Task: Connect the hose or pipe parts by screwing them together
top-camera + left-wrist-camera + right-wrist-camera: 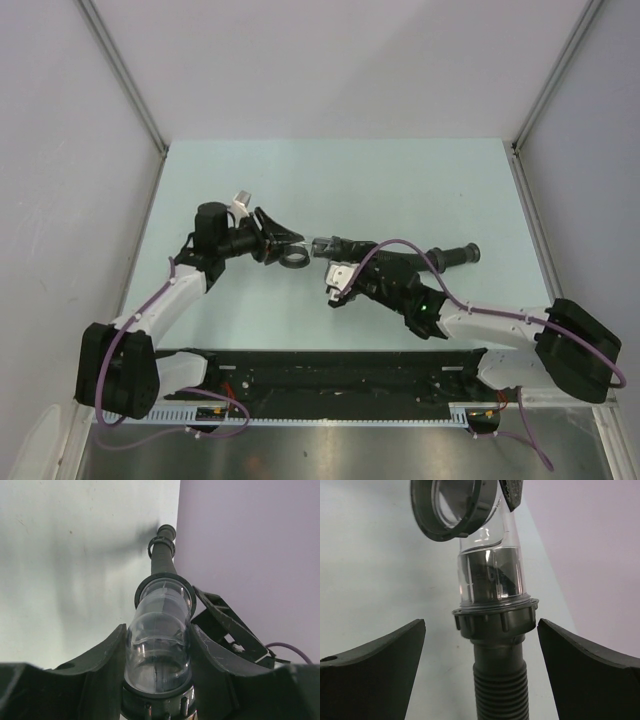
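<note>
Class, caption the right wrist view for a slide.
Right gripper, jaws open, straddles the grey nut where ribbed hose meets clear elbow.

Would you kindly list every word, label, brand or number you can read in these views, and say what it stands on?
None: no view shows readable text.
The clear elbow fitting, the ribbed hose and its grey collar show plain surfaces, with no print or markings.
</note>
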`<state>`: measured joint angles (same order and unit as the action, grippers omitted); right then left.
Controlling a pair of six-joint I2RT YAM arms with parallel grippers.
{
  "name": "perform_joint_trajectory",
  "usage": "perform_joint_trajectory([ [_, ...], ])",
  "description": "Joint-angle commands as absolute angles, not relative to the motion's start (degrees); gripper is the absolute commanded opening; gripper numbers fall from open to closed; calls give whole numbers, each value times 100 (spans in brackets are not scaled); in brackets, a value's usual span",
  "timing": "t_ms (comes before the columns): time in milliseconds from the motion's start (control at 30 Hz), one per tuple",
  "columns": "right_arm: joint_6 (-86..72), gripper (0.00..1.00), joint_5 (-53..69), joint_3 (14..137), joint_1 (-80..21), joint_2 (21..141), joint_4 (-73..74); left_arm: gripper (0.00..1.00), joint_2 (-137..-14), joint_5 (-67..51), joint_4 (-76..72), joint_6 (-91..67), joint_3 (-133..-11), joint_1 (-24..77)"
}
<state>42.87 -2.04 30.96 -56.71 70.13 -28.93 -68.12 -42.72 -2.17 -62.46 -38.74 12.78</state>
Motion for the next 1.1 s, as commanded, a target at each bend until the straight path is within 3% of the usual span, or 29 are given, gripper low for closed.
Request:
perform_joint_trajectory([
  [0,4833,100,-808,3094,-5748,7329,-4032,0,-6574,-4790,-448,-6899,-3946,1239],
  [133,5071,92,-984,3094,-5774,7602,-4359,0,-6583,-4991,-457,-6996,-3937,1239],
  [267,5150,67,-739,3103,-5774,7629,-4395,0,-6600,-5080,-466,-6953,-3972,1239],
  [433,4477,44,560,3576,-5520,7454,-3132,0,-6872,-5273,-545,-6190,-4209,1248],
  [533,3790,36,1859,3998,-4976,7357,-2383,0,-7101,-5440,-597,-5398,-4315,1248],
  [667,2675,33,4036,4437,-4150,7488,-1681,0,-7364,-5607,-852,-4774,-4289,1257],
  [1067,441,20,6537,5493,-2998,8673,-1564,1,-6971,-5538,-1336,-2972,-4070,1581],
])
